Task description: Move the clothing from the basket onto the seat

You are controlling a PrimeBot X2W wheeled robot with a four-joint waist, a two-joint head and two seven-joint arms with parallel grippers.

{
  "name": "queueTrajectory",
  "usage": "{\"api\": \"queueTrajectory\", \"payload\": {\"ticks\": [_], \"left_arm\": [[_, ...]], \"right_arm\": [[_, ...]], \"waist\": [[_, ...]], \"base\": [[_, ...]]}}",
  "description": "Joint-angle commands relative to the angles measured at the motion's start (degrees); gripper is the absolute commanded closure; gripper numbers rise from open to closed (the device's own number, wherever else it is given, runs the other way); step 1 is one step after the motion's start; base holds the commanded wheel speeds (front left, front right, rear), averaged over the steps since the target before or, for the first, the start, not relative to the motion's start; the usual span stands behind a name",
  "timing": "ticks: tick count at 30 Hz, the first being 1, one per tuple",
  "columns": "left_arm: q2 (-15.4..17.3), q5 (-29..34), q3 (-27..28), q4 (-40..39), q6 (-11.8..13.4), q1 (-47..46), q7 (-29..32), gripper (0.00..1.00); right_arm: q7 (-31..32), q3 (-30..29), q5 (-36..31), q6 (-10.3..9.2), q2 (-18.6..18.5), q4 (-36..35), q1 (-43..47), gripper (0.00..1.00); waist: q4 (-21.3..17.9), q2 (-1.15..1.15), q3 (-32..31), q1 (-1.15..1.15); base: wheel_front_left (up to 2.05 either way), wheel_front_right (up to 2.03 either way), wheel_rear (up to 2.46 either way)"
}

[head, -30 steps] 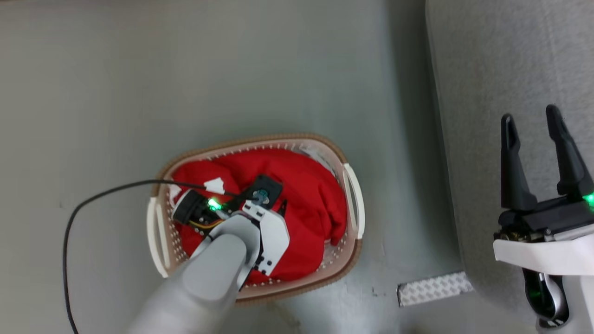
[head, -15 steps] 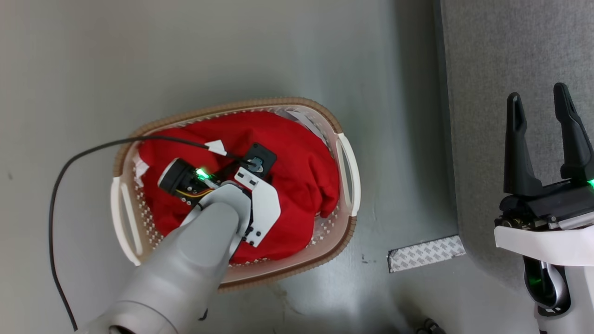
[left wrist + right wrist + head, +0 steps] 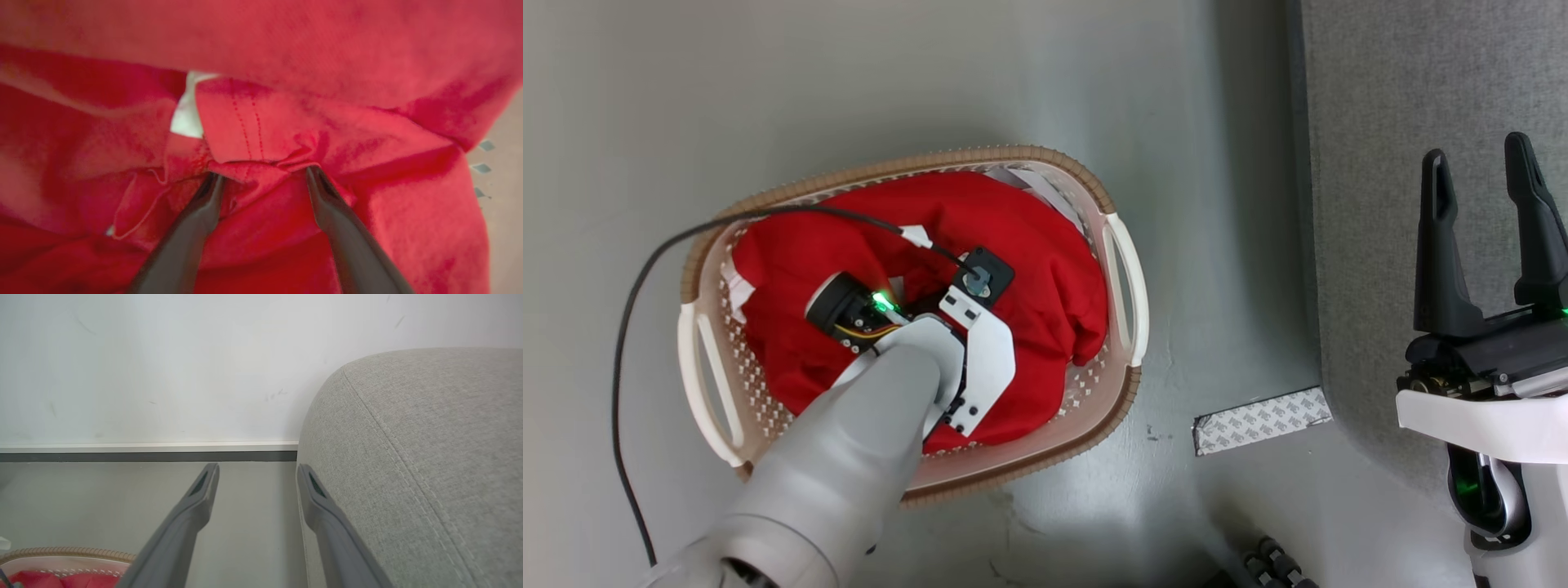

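Left pincer, spread, straddles a fold of the clothing in the basket, apparently poised to pinch; right pincer hangs spread.

One bright red soft fabric garment fills one white perforated plastic laundry basket with a tan-brown rim; the basket carries two white loop handles, one at each end; one small white label shows on the garment; one large light grey woven upholstered sofa stands beside the basket; two robot grippers are in view, the left gripper and the right gripper; each has two long dark fingers, four in all; one thin black cable loops over the floor; one pale embossed rectangular strip lies on the floor.
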Motion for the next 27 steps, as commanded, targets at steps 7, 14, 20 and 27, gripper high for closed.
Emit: {"api": "queueTrajectory", "payload": {"ticks": [7,14,20,27], "left_arm": [[0.3,-2.8,-1.7,-0.3,-2.0,-0.9,2.6,0.0],[0.3,-5.0,-3.4,-2.0,-3.6,-1.4,4.8,0.0],[0.3,-6.0,-6.0,-2.1,-4.3,-2.0,6.8,0.0],[0.3,-6.0,-7.8,-0.4,-4.5,-2.6,4.5,0.0]], "right_arm": [[0.0,0.1,-0.2,-0.12,-0.4,0.2,-0.5,0.0],[0.0,-0.4,0.0,-0.12,-0.8,-0.4,-0.3,0.0],[0.0,-0.5,-0.3,-0.12,-0.7,-0.4,-0.1,0.0],[0.0,-0.6,-0.3,-0.12,-0.8,-0.6,-0.3,0.0]], "waist": [[0.7,0.0,0.0,-0.01],[1.2,0.0,0.2,-0.01],[1.4,0.0,0.4,-0.01],[1.0,0.0,1.7,-0.01]], "base": [[0.0,0.0,0.0],[0.0,0.0,0.0],[0.0,0.0,0.0],[0.0,0.0,0.0]]}}
